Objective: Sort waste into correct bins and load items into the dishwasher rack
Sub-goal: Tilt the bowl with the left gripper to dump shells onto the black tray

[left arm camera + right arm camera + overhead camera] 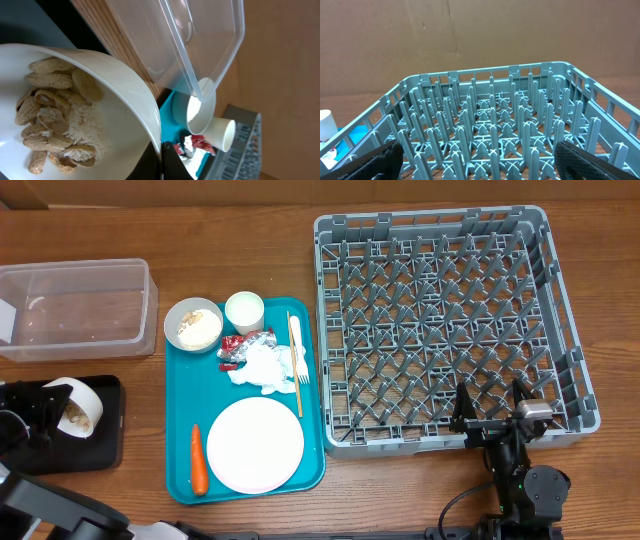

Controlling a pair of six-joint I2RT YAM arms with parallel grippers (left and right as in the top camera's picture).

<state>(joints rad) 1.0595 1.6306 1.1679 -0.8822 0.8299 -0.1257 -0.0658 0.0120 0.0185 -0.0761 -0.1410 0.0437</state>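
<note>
My left gripper (50, 412) is shut on the rim of a whitish bowl (76, 408), held tilted above the black tray (105, 442). In the left wrist view the bowl (120, 100) holds beige nut shells and rice (55, 120), with my fingers (162, 162) pinching its rim. The clear tub (75, 305) lies behind it. The teal tray (180, 390) carries a grey bowl (193, 325), white cup (244, 310), foil wrapper (245, 345), napkin (265, 368), stick (295, 335), fork (301, 375), white plate (254, 445) and carrot (198, 460). My right gripper (490, 408) is open and empty at the front edge of the grey rack (450, 320).
The right wrist view shows the rack's upright pegs (495, 120) between my open fingers (480, 160), and the white cup (325, 124) at far left. Bare wooden table lies in front of the rack and the trays. A cardboard wall stands behind the rack.
</note>
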